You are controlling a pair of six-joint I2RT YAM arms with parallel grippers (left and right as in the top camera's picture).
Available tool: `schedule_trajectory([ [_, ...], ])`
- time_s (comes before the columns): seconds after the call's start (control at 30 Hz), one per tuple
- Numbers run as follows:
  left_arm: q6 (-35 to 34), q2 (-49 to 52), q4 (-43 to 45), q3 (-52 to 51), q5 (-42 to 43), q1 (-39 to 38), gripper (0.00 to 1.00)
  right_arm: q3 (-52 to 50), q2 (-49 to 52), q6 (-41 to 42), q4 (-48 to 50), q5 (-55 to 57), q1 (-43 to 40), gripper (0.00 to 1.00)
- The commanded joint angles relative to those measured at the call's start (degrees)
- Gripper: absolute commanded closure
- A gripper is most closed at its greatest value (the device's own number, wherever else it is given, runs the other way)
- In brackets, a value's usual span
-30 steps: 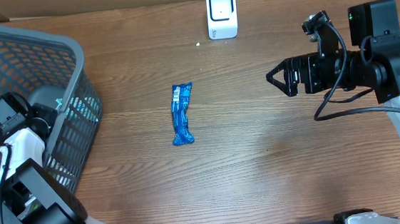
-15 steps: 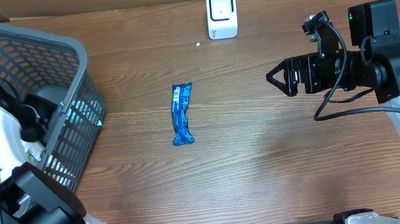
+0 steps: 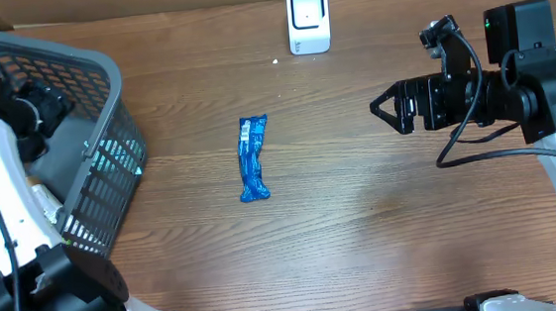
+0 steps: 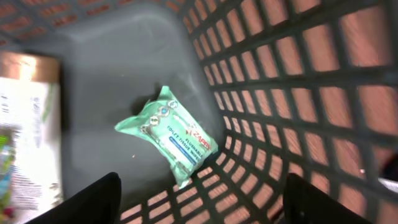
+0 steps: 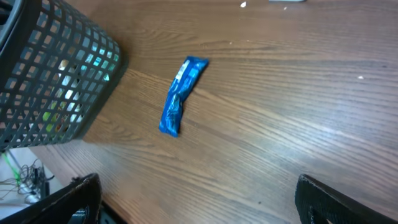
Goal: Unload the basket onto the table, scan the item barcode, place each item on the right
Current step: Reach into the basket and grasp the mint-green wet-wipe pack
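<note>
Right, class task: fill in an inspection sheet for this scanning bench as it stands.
Surface: wooden table.
Job's things: blue packet lying mid-table; white scanner standing at far edge.
Clutter: grey basket holding green wipes pack and white package.
Grippers: left gripper open, empty, over basket; right gripper open, empty, apart from packet.
Cables: black cable looping off right arm.
Surroundings: loose wires past table edge.

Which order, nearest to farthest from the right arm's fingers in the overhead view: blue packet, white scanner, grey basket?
1. White scanner, at the table's far edge, up and to the left of the right fingers in the picture.
2. Blue packet, mid-table, somewhat farther away.
3. Grey basket, at the left end of the picture, clearly farthest.
</note>
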Motion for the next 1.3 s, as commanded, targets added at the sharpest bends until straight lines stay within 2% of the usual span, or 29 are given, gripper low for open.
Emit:
schedule_trajectory([
  [0.0,-8.94,5.07,1.60,-4.00,-4.11,-0.37,0.25,1.60,-0.09,0.04,-0.68,-0.11,0.33,0.01],
  [0.17,-13.42,11.54,1.99,-4.92,-3.96,-0.39,0.25,1.60,-0.09,0.04,-1.29,-0.09,0.33,0.01],
  [0.53,-13.57,24.83,2.80,-4.92,-1.57,-2.05,0.31,1.60,-0.09,0.04,-1.29,-0.09,0.33,0.01],
  [0.63,-13.49,25.59,2.99,-4.92,-1.64,-2.40,0.51,1.60,-0.09,0.04,-1.22,-0.09,0.33,0.01],
  [0.67,-13.27,25.55,3.02,-4.90,-1.62,-2.40,0.63,1.60,-0.09,0.04,-1.11,-0.09,0.33,0.01],
  [0.7,-12.79,25.53,2.95,-4.81,-1.60,-2.38,0.83,1.60,-0.09,0.04,-1.01,-0.09,0.33,0.01],
  [0.77,-11.76,25.51,2.69,-4.68,-1.55,-2.19,0.96,1.60,-0.09,0.04,-0.76,-0.09,0.33,0.01],
  [1.0,-8.09,25.38,-2.38,-0.22,-1.73,-1.44,0.96,1.60,-0.09,0.04,-0.26,-0.09,0.33,0.01],
  [1.27,-3.61,23.41,-15.78,20.28,-4.20,-1.01,0.96,1.60,-0.09,0.04,-0.20,-0.09,0.33,0.00],
])
